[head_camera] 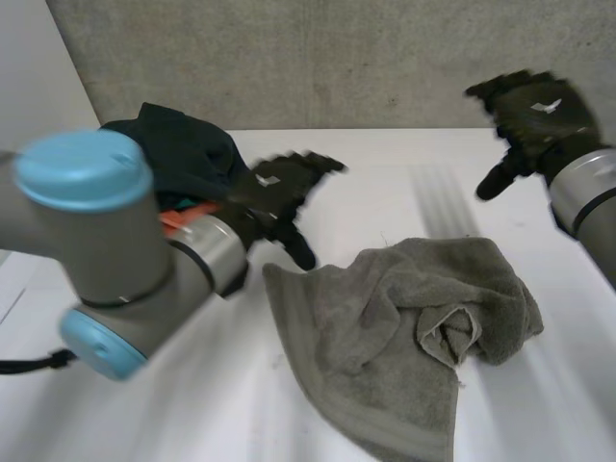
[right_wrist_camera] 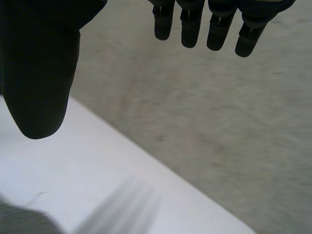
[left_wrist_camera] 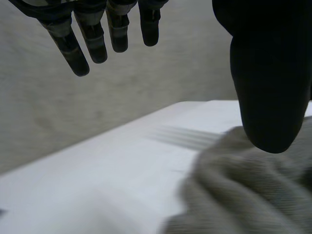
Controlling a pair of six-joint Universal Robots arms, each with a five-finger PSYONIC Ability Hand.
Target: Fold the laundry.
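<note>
Here is the crumpled grey-green terry towel (head_camera: 404, 337), lying on the flat white table (head_camera: 366, 183), centre to right in the head view. One flat part of it spreads toward the near edge and ends in a hemmed band. The rest is bunched up, with a rolled fold on the side nearer the right arm.

The left hand (head_camera: 279, 192) hangs over the table just beyond the towel's far corner on the left arm's side. Its fingers are straight and spread, and its thumb points down close to that corner; the thumb does not touch the cloth. In the left wrist view the fingers (left_wrist_camera: 92, 39) fan out against the wall and the thumb (left_wrist_camera: 268, 73) stands wide of them, above the towel's soft ridges (left_wrist_camera: 243, 190). That hand is wide apart, clamped on nothing.

The right hand (head_camera: 534, 111) is up high at the far right, in front of the grey concrete wall (head_camera: 337, 58) and well apart from the towel. In its own wrist view the fingers (right_wrist_camera: 195, 29) are straight in a row and the thumb (right_wrist_camera: 39, 73) is held well clear of them, with bare table under the palm. It is spread open too.

At the far left of the table sits a dark heap of clothing (head_camera: 178, 144), with a strip of something orange (head_camera: 188, 214) at its base, behind the left arm's grey joint and light-blue cap (head_camera: 87, 168).
</note>
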